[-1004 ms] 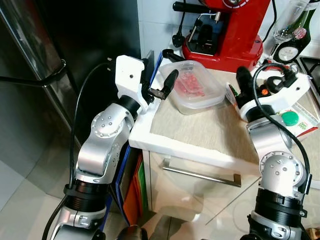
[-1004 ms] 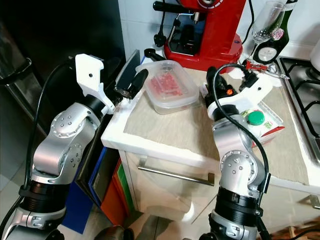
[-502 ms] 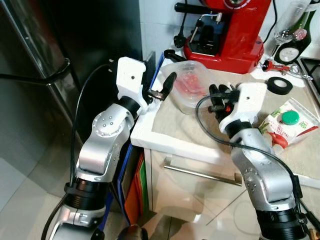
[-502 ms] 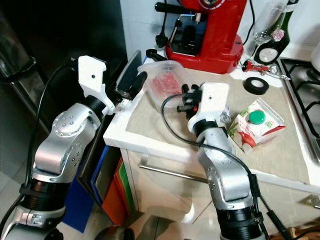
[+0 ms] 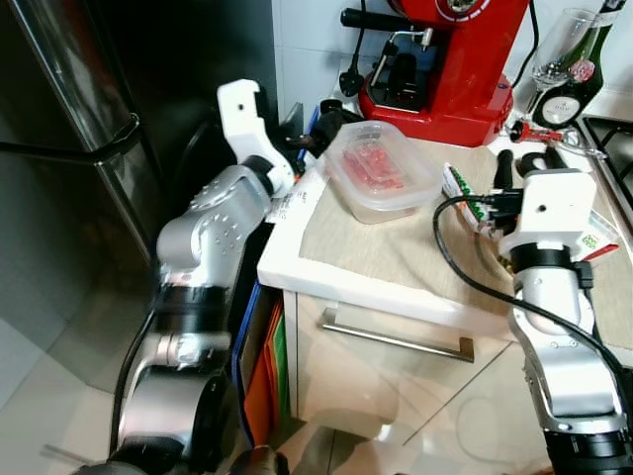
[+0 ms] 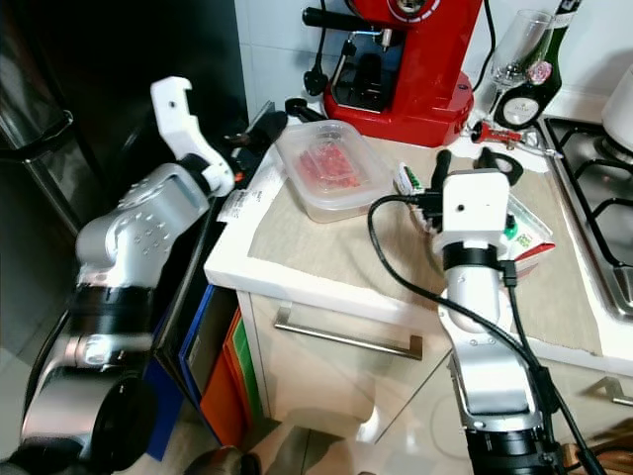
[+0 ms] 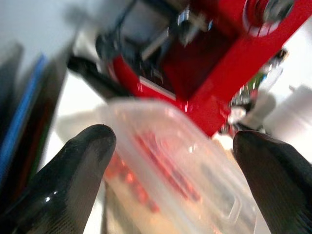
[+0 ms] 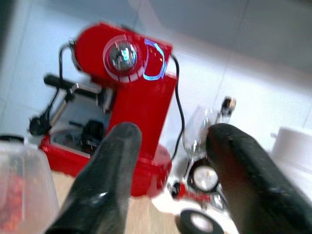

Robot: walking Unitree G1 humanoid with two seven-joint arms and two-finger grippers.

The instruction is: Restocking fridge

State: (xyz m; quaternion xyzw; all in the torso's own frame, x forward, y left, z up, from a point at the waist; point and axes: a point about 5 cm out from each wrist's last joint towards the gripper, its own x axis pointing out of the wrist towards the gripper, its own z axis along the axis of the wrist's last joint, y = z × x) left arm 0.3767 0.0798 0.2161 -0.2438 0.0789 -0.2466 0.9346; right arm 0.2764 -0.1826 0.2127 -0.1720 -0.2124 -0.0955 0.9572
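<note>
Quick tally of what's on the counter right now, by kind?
Food items: 2 (clear meat container, carton)
Appliances: 1 (red coffee machine)
Glassware: 2 (wine glass, bottle)
Tape rolls: 1 (black tape roll)
Other: 2 (red-handled corkscrew, small green-and-white pack)
Total: at least 8

The right end effector (image 8: 170, 161) holds its two black fingers (image 8: 109, 180) spread apart, framing a red coffee machine (image 8: 126, 87) on the bench (image 8: 146, 214). A wine glass (image 8: 197, 134) and what may be a tape roll (image 8: 195, 223) sit beyond, blurred.
</note>
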